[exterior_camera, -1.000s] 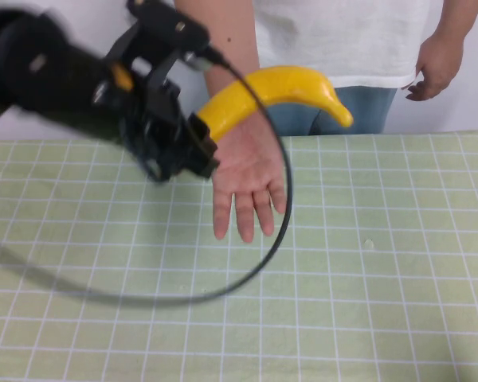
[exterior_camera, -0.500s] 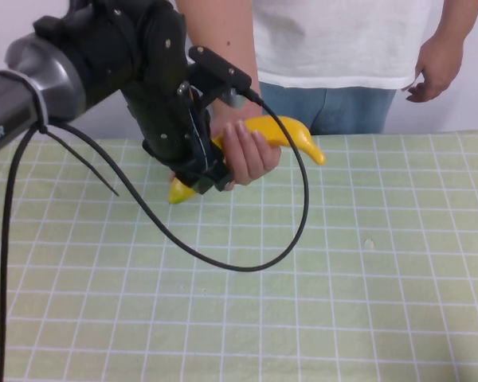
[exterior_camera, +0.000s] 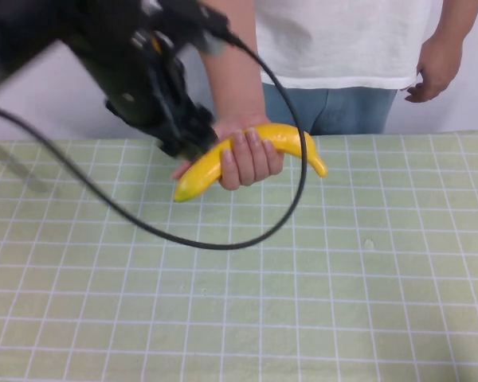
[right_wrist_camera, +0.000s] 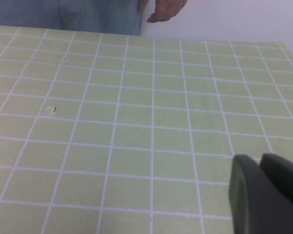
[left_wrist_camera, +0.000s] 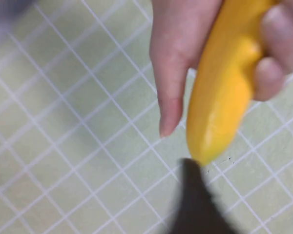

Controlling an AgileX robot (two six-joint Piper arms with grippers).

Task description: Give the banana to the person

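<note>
While the person (exterior_camera: pixel 334 40) is gripping the banana (exterior_camera: pixel 247 155), its long axis is lying across the desk (exterior_camera: pixel 342 278).
Left tool (exterior_camera: pixel 179 135) is hovering beside the banana's lower tip, partly open; right tool (right_wrist_camera: pixel 263 195) is idling low, shut.

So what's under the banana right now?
The person's hand wraps the banana; below, bare mat. Left end effector is beside it; right end effector is parked. The palm is hidden.

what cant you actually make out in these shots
- Left gripper, high view: beside the person's hand; motion blur hides its fingers.
- Left wrist view: one dark blurred finger below the banana tip; touching or apart, cannot tell.
- Right gripper, right wrist view: cut off by the corner.
- Person: cropped above the chest.
</note>
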